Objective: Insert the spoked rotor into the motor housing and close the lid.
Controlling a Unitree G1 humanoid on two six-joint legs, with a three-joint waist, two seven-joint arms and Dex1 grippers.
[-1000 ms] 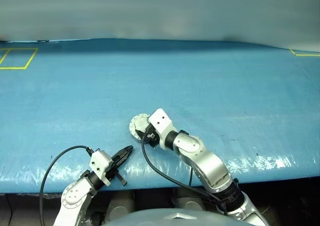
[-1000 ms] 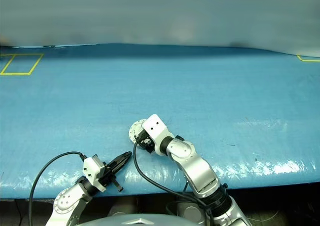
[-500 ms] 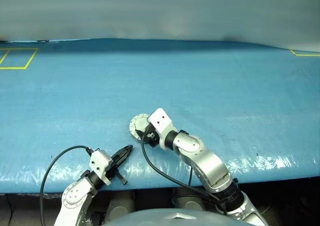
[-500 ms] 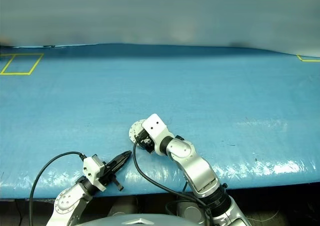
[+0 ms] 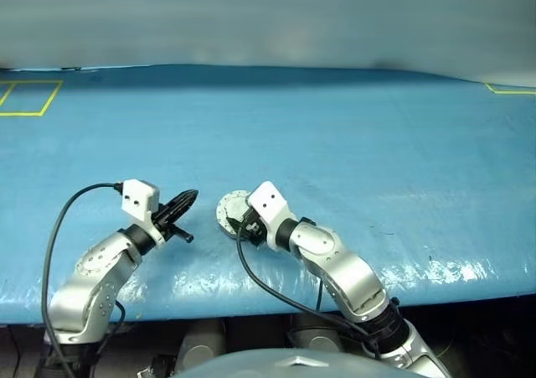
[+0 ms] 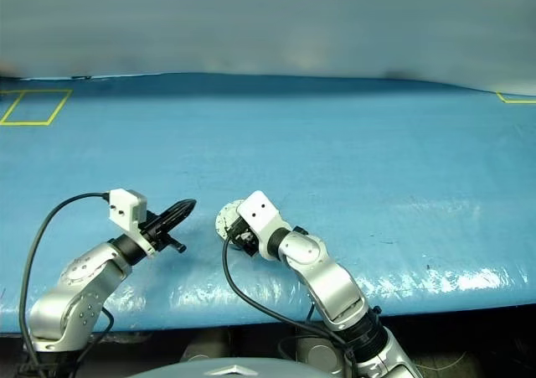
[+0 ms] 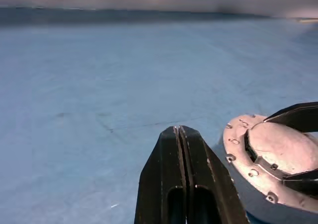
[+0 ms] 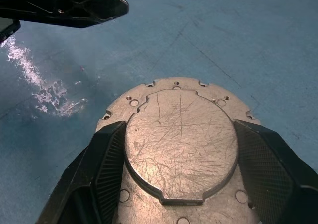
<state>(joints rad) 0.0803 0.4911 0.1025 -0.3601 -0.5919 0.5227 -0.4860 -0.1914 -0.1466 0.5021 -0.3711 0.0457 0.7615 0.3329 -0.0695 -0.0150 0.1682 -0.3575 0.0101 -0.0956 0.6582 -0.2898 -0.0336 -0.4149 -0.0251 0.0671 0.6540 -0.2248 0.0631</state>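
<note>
1. The right gripper (image 8: 179,184) has its two black fingers (image 8: 94,169) spread wide, one on either side of the raised centre of the lid (image 8: 180,139), seemingly against its edges. The lid lies shut, scratched plain face up, with a ring of small holes around its flange.

2. The motor housing (image 5: 228,213) sits directly under that lid on the blue table cover (image 5: 352,135), at the tip of the right gripper. From the head views about half of its round silver-grey top shows past the white wrist block.

3. The left gripper (image 5: 186,199) hangs above the cover with its fingers pressed flat together, nothing between them. Its tip points towards the housing, which lies just beyond and to the right of the tip, with a gap of blue cover between them.

4. From the left wrist, the closed fingertips (image 7: 180,134) sit near the flange of the lid (image 7: 278,149), apart from it, with the right gripper's dark fingers framing the lid's far side.

5. I cannot make out the spoked rotor; with the lid down, the inside of the housing is hidden.

6. A yellow taped rectangle (image 5: 27,98) lies far off beyond the left gripper, near the cover's back edge.
</note>
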